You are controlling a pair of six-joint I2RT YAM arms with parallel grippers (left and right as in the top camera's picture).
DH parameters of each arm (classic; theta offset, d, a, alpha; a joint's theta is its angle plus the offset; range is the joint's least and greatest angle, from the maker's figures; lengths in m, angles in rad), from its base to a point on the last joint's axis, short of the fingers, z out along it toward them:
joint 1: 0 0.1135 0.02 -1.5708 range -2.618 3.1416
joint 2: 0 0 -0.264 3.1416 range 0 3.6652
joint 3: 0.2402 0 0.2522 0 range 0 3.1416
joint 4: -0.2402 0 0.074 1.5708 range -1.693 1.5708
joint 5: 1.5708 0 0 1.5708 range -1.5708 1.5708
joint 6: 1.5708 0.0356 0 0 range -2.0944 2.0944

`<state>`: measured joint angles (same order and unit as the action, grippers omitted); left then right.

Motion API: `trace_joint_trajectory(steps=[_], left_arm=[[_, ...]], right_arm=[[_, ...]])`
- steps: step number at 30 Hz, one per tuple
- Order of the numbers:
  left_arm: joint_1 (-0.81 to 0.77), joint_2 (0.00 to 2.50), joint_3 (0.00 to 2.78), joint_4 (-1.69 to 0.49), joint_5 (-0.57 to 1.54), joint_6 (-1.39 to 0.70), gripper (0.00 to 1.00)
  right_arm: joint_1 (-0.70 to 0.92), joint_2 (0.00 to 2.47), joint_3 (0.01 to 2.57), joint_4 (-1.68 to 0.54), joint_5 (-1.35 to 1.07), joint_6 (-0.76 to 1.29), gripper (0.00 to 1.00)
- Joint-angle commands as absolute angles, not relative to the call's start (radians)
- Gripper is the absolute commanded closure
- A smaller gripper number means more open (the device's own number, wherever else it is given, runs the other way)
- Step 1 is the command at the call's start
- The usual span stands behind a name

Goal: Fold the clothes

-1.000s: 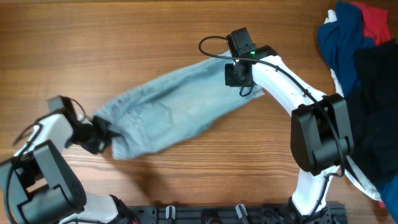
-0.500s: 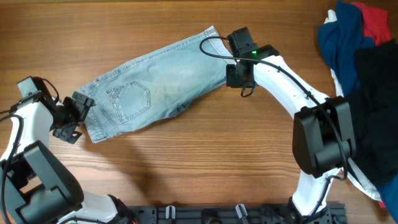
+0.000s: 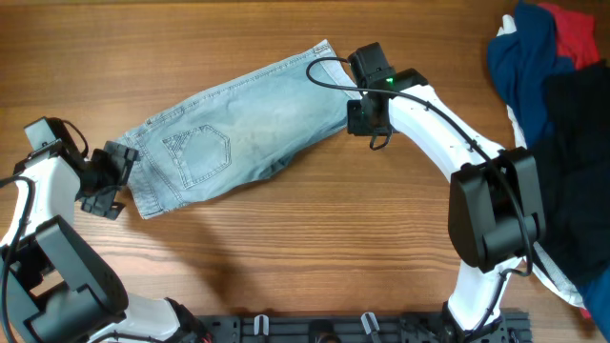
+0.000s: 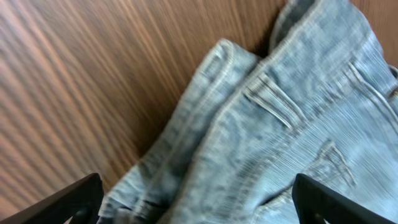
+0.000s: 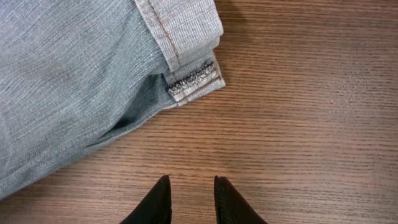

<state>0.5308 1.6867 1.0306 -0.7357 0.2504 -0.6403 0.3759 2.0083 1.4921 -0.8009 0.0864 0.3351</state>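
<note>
The clothes, light blue denim shorts (image 3: 238, 129), lie flat and slanted across the table, with a stitched back pocket (image 3: 202, 151) facing up. My left gripper (image 3: 116, 181) is wide open just off the waistband end. In the left wrist view the waistband and a belt loop (image 4: 273, 99) fill the space ahead of the left gripper (image 4: 196, 182), and nothing is gripped. My right gripper (image 3: 366, 120) hovers beside the hem end. In the right wrist view its fingertips (image 5: 163, 190) stand a narrow gap apart over bare wood, with the right gripper (image 5: 189, 185) short of the cuffed hem (image 5: 193, 74).
A pile of other garments sits at the right edge: dark navy (image 3: 522, 67), red (image 3: 577, 33) and black (image 3: 583, 162). A black rail (image 3: 362, 326) runs along the table's front edge. Wood shows on every side of the shorts.
My left gripper let go of the waistband, opened wide and drew back to the left. The shorts went from bunched and stretched to lying flat. The right arm stayed put.
</note>
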Motion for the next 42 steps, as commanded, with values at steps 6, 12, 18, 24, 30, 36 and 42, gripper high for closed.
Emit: trace_joint_trajectory(steps=[6, 12, 18, 24, 30, 36, 42], left_arm=[[0.537, 1.694, 1.025, -0.776, 0.362, -0.663, 0.30], [0.536, 1.694, 1.025, -0.804, 0.427, -0.635, 0.56], [0.536, 1.694, 1.025, -0.957, 0.474, -0.503, 0.96], [0.536, 1.694, 1.025, -0.965, 0.437, -0.501, 0.96], [0.536, 1.694, 1.025, -1.053, 0.498, -0.406, 0.96], [0.536, 1.694, 1.025, -1.052, 0.498, -0.398, 0.96], [0.536, 1.694, 1.025, -1.072, 0.498, -0.382, 0.96]], right_arm=[[0.373, 1.978, 1.491, -0.826, -0.004, 0.314, 0.78], [0.383, 1.978, 1.491, -0.853, -0.051, 0.236, 0.77], [0.385, 1.978, 1.501, -0.850, -0.112, 0.206, 0.77], [0.385, 1.978, 1.528, -0.718, -0.122, 0.237, 0.79], [0.390, 2.007, 1.528, -0.707, -0.159, 0.238, 0.80], [0.392, 2.043, 1.527, -0.697, -0.159, 0.239, 0.80], [0.392, 2.090, 1.527, -0.668, -0.159, 0.239, 0.80]])
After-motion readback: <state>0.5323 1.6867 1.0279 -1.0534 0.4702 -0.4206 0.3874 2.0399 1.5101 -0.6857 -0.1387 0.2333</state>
